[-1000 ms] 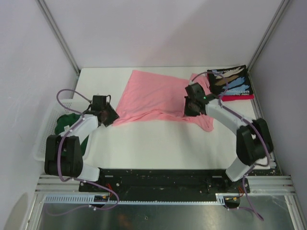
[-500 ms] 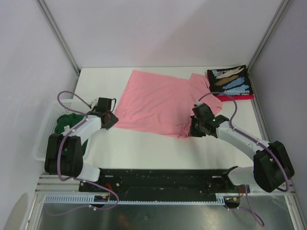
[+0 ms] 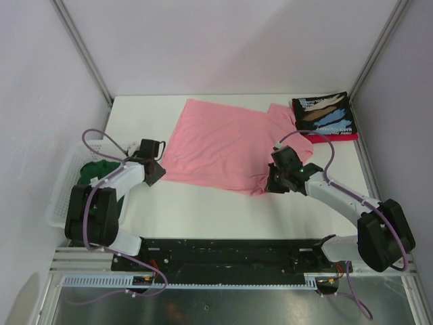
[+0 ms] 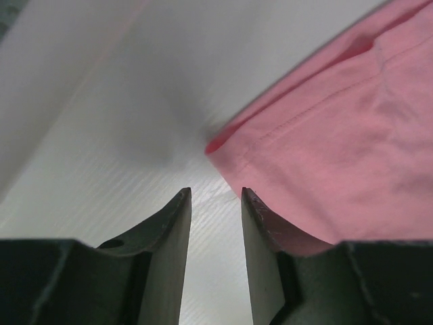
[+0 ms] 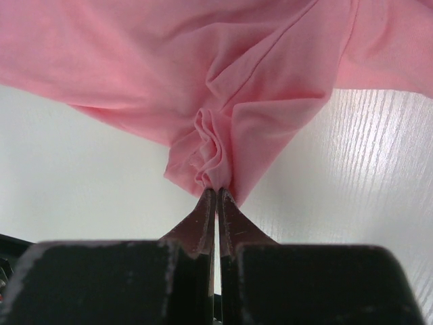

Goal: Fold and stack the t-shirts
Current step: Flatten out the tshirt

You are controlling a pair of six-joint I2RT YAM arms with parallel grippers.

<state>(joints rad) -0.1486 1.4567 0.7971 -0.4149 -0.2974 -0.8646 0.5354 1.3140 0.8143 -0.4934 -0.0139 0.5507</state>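
Observation:
The pink t-shirt lies spread on the white table. My right gripper is shut on its near right corner; the pinched, bunched cloth shows in the right wrist view. My left gripper is open and empty just off the shirt's near left corner, which lies flat on the table. A folded black t-shirt with blue, tan and white streaks lies on a red one at the far right. A dark green t-shirt sits in the basket at the left.
A white slatted basket hangs off the table's left edge. Metal frame posts stand at the back corners. The table's near edge meets a black rail with the arm bases.
My right gripper pulled the shirt's right corner toward the near edge and flattened the shirt, then held still. My left gripper stayed open beside the left corner.

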